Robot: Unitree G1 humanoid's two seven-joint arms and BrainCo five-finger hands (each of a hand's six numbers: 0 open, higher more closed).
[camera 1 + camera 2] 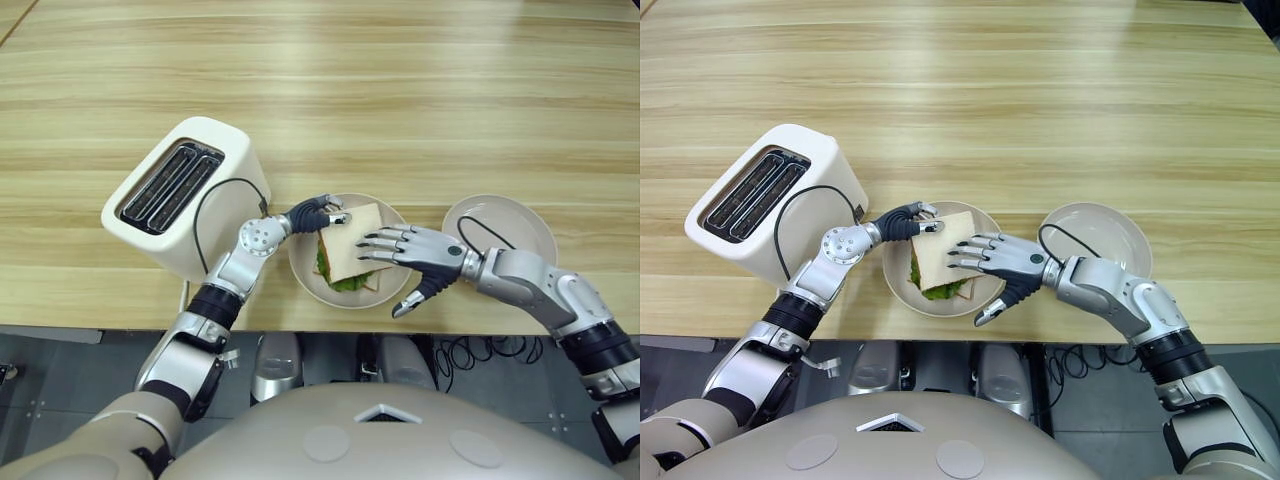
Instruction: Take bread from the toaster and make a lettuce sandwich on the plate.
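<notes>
Left eye view. Toaster stands at 9 o'clock of the plate, upright, and its slots look empty. The sandwich sits on the plate, with the top slice covering most of it. Left hand is at the slice's 10 o'clock corner, its fingers curled on that corner in what looks like a light pinch. Right hand comes in from 3 o'clock. Its fingers are spread and hold nothing, the tips resting on or just over the slice's right edge.

Right eye view. Lettuce pokes out under the slice at 6 o'clock. A second dish stands on the bench at 3 o'clock of the plate, just beside it, behind the right wrist.

Judgement: the build looks close to done, with squaring or pressing the top slice left to do. The slice is near square, so it has no real long axis, and it is turned with one corner toward 1 o'clock. It lies between the two hands, at 4 o'clock of the left fingers and 9 o'clock of the right. Both hands are at the bread, but only the left seems to have a hold.
</notes>
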